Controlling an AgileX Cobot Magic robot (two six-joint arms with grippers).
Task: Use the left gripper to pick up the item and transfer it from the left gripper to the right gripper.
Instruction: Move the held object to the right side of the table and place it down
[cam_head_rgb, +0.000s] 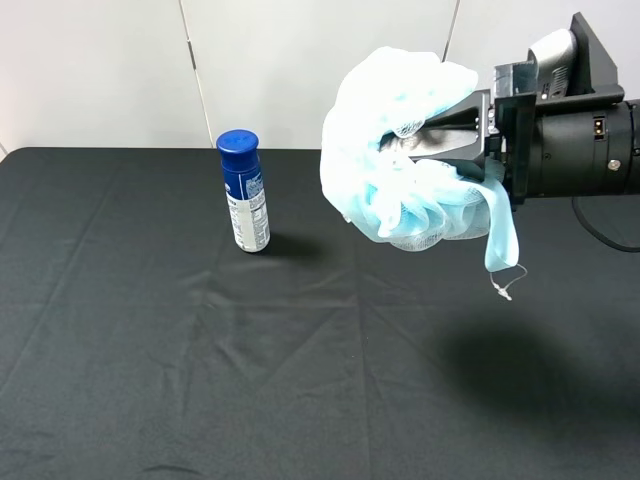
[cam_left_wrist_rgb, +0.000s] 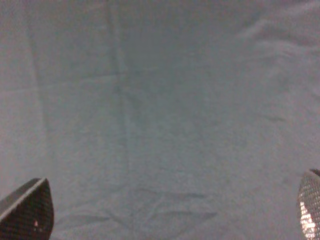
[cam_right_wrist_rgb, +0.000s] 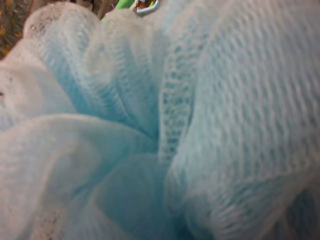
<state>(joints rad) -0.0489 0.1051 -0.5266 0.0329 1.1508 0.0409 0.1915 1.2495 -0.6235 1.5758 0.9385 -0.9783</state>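
The light-blue and white mesh bath pouf (cam_head_rgb: 385, 115) hangs in the air at the upper right of the exterior high view. My right gripper (cam_head_rgb: 432, 137) is shut on it, with its jaws buried in the mesh. The pale blue ribbon loop (cam_head_rgb: 500, 235) dangles below. The pouf fills the right wrist view (cam_right_wrist_rgb: 160, 130). My left gripper (cam_left_wrist_rgb: 170, 215) is out of the exterior high view. In the left wrist view its two fingertips (cam_left_wrist_rgb: 27, 210) stand wide apart over bare black cloth, open and empty.
A blue-capped spray can (cam_head_rgb: 245, 195) stands upright on the black tablecloth (cam_head_rgb: 200, 360), left of the pouf and toward the back. A white wall runs behind the table's far edge.
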